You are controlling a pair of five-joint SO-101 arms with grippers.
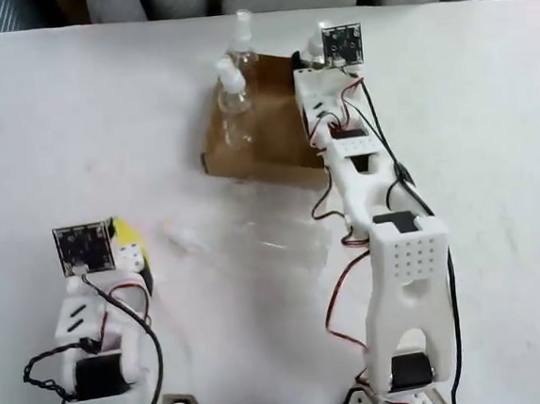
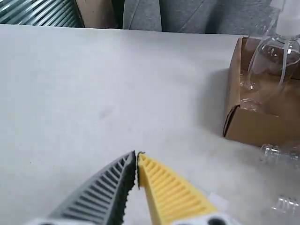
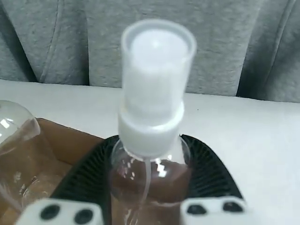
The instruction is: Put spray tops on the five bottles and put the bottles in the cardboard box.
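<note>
white bench stretches back to a wall of grey fabric. nearest, the left end effector (image 2: 137,161) hangs low over bare bench, its grey and yellow jaws pressed together on nothing. just beyond it, short of the cardboard box (image 1: 270,150), two clear bottles (image 2: 272,153) lie on their sides. one is close to the box wall and one is nearer the arm, both with open necks and no spray top. farther on, the right end effector (image 3: 151,145) is over the box. its black jaws are closed round the body of a third bottle (image 3: 154,173), which already wears a white spray top (image 3: 157,70). at the box's left side two more topped bottles (image 1: 233,90) stand upright. by this reckoning two bottles are finished, one is ready to be set down in the box, and two on the bench need tops and boxing.
</note>
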